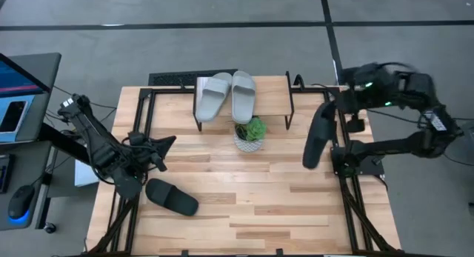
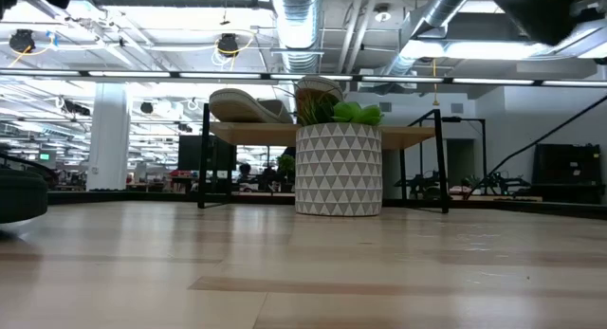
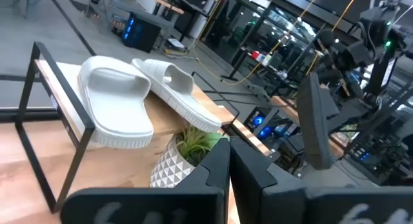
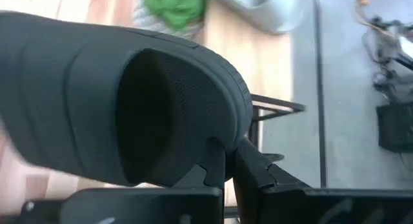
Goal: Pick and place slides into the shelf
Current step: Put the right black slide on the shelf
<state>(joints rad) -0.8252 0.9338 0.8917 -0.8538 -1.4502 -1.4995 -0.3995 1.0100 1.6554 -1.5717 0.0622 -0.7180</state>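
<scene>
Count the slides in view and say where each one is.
4. Two light grey slides lie side by side on the shelf. One black slide lies on the table near the left tool. One black slide hangs from the right tool.

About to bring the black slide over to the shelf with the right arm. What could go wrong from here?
1. The right tool pinches only the black slide's edge; hanging lengthwise, it may slip or swing.
2. The two grey slides already fill the shelf's left part, leaving limited room.
3. The potted plant stands just before the shelf and could get knocked.
</scene>
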